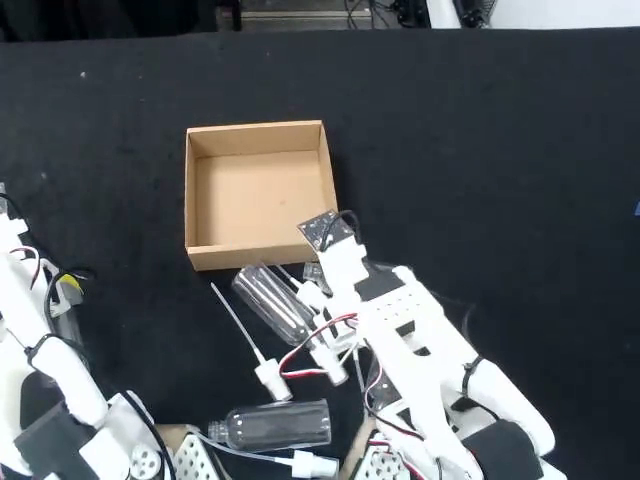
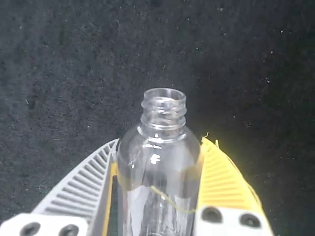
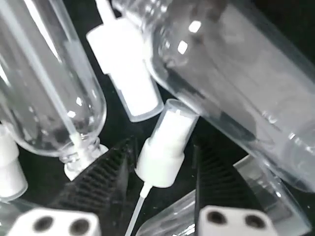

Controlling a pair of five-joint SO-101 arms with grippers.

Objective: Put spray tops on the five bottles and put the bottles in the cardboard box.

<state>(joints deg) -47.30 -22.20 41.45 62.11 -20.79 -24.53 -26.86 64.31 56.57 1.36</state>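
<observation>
At the near edge of the black table (image 1: 520, 150), at 6 o'clock, a clear bottle (image 1: 275, 425) is seen lying on its side, its neck turned toward 9 o'clock, and a loose spray top (image 1: 312, 465) is laid just beside it at 5 o'clock. A little farther, a second spray top (image 1: 270, 378) is found, its thin tube (image 1: 233, 318) stretched toward 11 o'clock, and just beside that tube a slanted bottle (image 1: 275, 300) is laid, its base turned toward 11 o'clock. The left arm (image 1: 40, 340) is stood at 8 o'clock; the left gripper (image 2: 160, 142) is closed about an uncapped bottle (image 2: 160, 172), which is clasped at its shoulders between a grey finger (image 2: 83, 184) and a yellow one, its open neck held out beyond the tips. The right arm (image 1: 410, 345) is stretched from 5 o'clock toward the near corner of the cardboard box (image 1: 230, 257); the right gripper (image 3: 163, 147) is drawn narrow about a capped spray top (image 3: 167, 130), which is not yet pinched between the black fingers (image 3: 106, 174). Beyond it a broad bottle (image 3: 236, 73) and a rounded bottle (image 3: 44, 83) are seen lying with a white top (image 3: 125, 64) between them; whether these are those already named cannot be told. Farthest, at 12 o'clock of the slanted bottle, the cardboard box is set open, its brown floor shown whole
</observation>
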